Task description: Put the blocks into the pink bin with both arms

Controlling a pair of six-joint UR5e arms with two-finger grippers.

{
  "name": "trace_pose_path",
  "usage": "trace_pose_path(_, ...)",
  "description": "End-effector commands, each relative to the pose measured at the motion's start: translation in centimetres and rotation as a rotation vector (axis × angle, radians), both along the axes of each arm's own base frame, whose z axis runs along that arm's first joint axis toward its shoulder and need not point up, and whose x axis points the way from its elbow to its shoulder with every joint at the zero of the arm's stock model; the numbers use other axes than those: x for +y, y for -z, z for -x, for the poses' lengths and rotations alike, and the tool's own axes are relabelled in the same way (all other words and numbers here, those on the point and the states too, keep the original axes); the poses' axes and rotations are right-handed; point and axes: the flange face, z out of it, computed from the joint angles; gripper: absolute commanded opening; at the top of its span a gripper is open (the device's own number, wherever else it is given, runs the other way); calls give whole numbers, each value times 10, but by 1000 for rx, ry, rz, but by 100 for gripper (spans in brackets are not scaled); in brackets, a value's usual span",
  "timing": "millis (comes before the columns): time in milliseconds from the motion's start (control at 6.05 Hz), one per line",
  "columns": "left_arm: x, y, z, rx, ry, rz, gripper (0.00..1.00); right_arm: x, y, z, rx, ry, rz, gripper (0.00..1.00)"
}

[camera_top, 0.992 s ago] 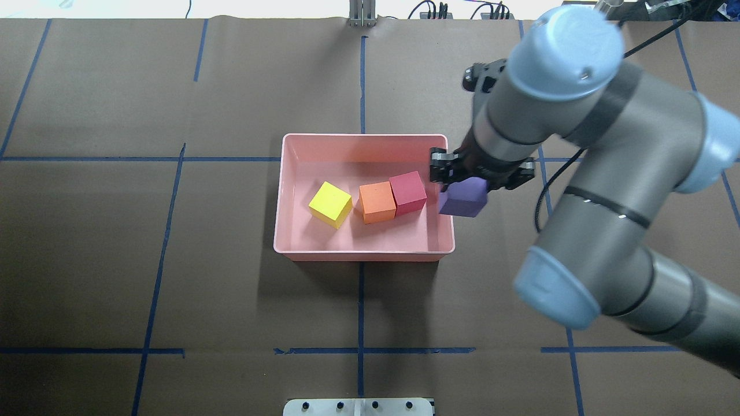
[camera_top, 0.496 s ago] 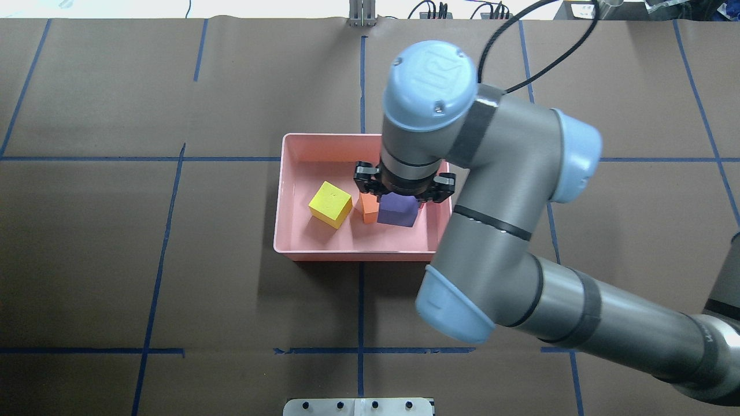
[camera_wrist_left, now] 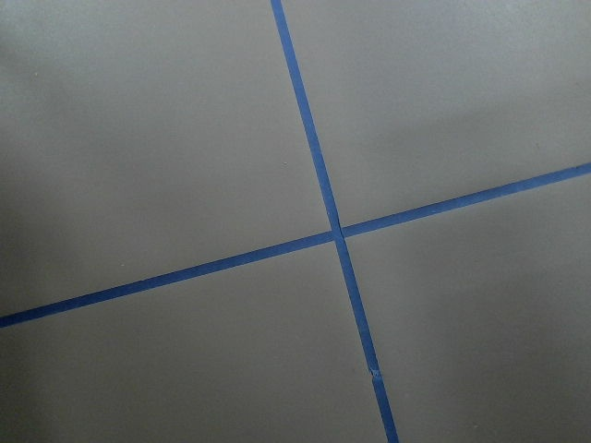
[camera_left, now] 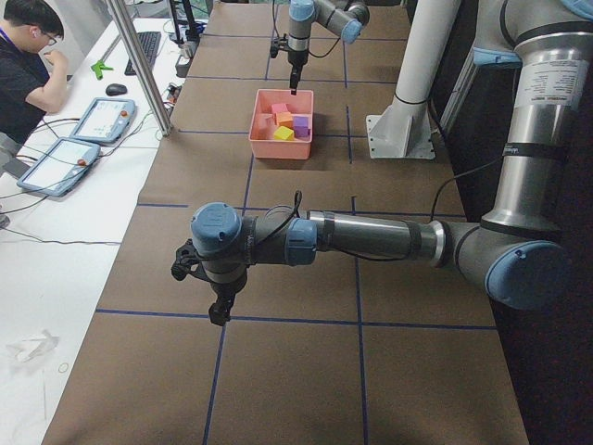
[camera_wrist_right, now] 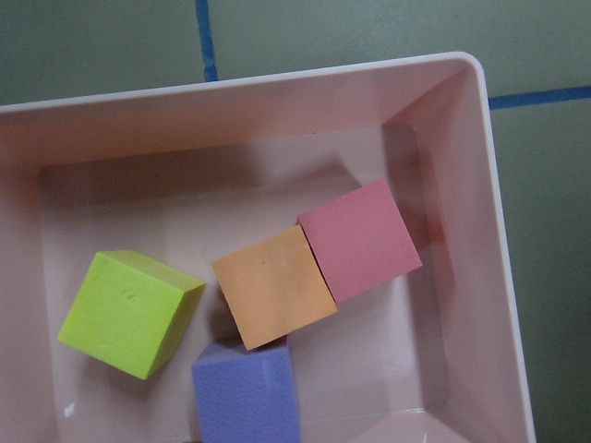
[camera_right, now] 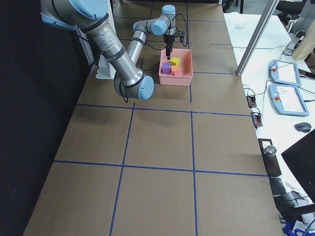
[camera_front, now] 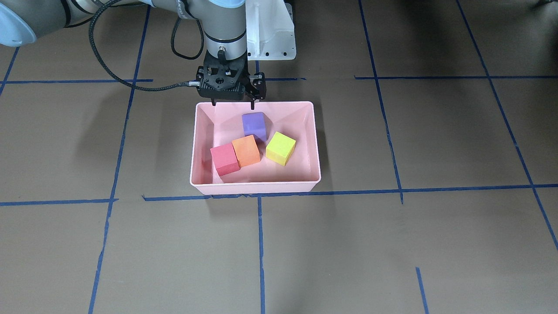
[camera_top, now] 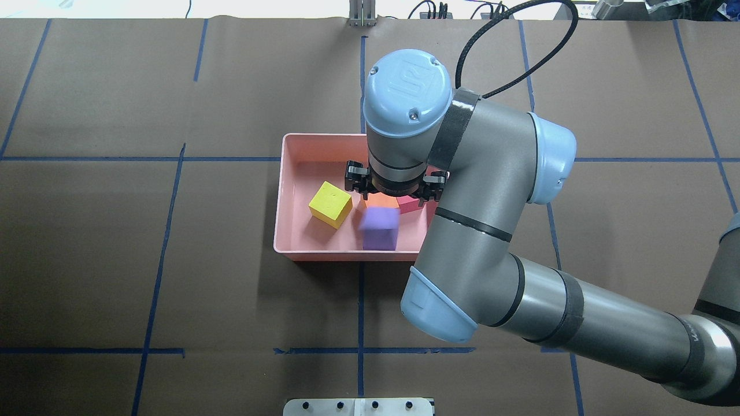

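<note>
The pink bin (camera_front: 255, 187) sits mid-table and holds all four blocks. The red (camera_front: 224, 160), orange (camera_front: 246, 150) and yellow-green (camera_front: 280, 148) blocks lie in a row. The purple block (camera_front: 253, 124) is in the bin on the robot's side, free of the fingers and blurred in the overhead view (camera_top: 380, 228). My right gripper (camera_front: 232, 104) hangs open and empty well above the middle of the bin. The right wrist view looks down on the purple block (camera_wrist_right: 247, 397) and the red block (camera_wrist_right: 360, 240). My left gripper (camera_left: 219, 313) hangs far from the bin over bare table; I cannot tell if it is open.
The white pedestal base (camera_front: 270, 30) stands just behind the bin on the robot's side. A black cable (camera_front: 130, 85) loops beside the right wrist. Blue tape lines cross the brown table. An operator (camera_left: 28, 56) sits at a side desk with tablets.
My right gripper carried the purple block from the bin's right rim to over its middle, then opened. The block has dropped into the bin beside the orange one.
</note>
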Motion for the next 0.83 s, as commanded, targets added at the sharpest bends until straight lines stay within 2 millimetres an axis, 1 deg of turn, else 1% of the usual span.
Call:
trace_pose_path(0,4,-8,0,-1,-4,10,100,-27,-43,-75,-4,73,-49,99)
trace_pose_path(165,10,-15,-1,-4,0,27,100,-56,-67,-125,-7,128,-86,99)
trace_pose_path(331,13,-17,-1,-7,5,36,100,-80,-96,-170,-3,178,-115,99)
trace_pose_path(496,20,-25,-1,-16,0,45,100,-102,-129,-220,9,225,-155,99)
trace_pose_path(662,23,-30,1,-55,-4,53,100,-120,-174,-269,33,287,-191,99)
